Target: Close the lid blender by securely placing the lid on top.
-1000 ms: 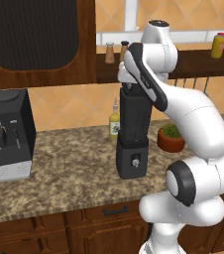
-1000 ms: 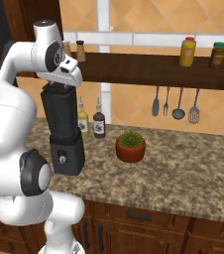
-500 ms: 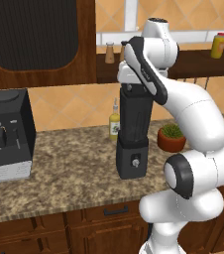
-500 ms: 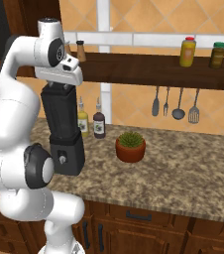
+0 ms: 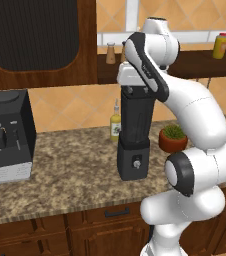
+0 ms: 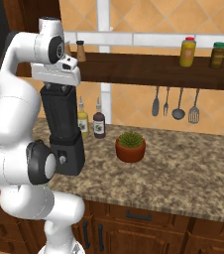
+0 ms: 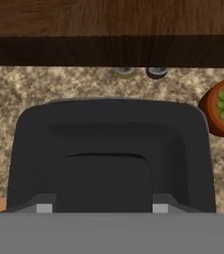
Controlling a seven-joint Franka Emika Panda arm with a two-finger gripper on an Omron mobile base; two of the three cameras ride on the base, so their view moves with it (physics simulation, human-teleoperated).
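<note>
Blender (image 5: pixel 135 135) upright on granite counter (image 5: pixel 65 170), directly beneath gripper (image 5: pixel 136 90). Lid (image 7: pixel 109 154) squarely under fingertips, atop jar rim, close below hand. Finger spread: open, tips visible against dark lid. Potted succulent (image 6: pixel 130 147) just beside jar; two bottles (image 6: pixel 90 121) behind it.

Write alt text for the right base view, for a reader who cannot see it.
A white robot arm holds its hand directly over the top of a tall black blender on a speckled stone counter. Right of it stand two bottles and a potted plant, with utensils hanging under a wooden shelf.
</note>
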